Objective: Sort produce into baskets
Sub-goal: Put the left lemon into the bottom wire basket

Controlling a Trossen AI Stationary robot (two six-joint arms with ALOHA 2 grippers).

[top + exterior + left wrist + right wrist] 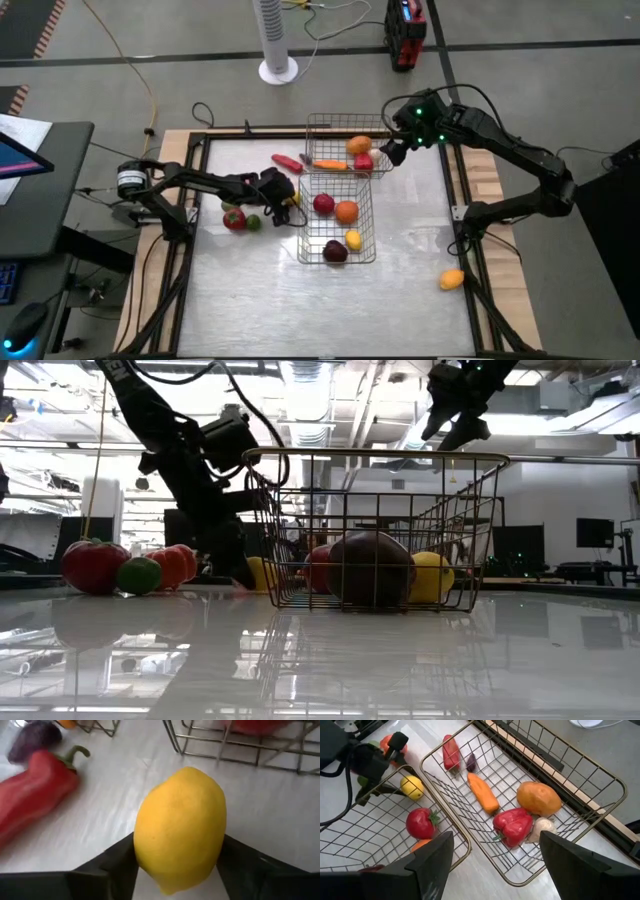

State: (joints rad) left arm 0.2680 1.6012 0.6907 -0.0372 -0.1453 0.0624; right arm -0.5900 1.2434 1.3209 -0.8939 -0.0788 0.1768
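My left gripper (288, 196) is shut on a yellow lemon (180, 825) just left of the near wire basket (367, 232), low over the table. My right gripper (495, 870) is open and empty, above the far basket (600, 775). That basket holds a carrot (482, 794), an orange fruit (538, 798), a red pepper (513, 826) and a pale piece (543, 827). The near basket holds a red tomato (324, 204), an orange (346, 211), a yellow piece (353, 240) and a dark purple piece (335, 252). My left gripper pinches the lemon's two sides (145, 845) between its two fingers, about the fruit's middle. The fingers come from the table's left, slanting down (235, 565). Whether the lemon's underside touches the table, I cannot tell.
A long red pepper (287, 161) and a small purple piece (32, 742) lie on the table left of the far basket. A red tomato (233, 219) and a green lime (253, 222) lie by the left arm. An orange-yellow fruit (452, 279) lies at the near right.
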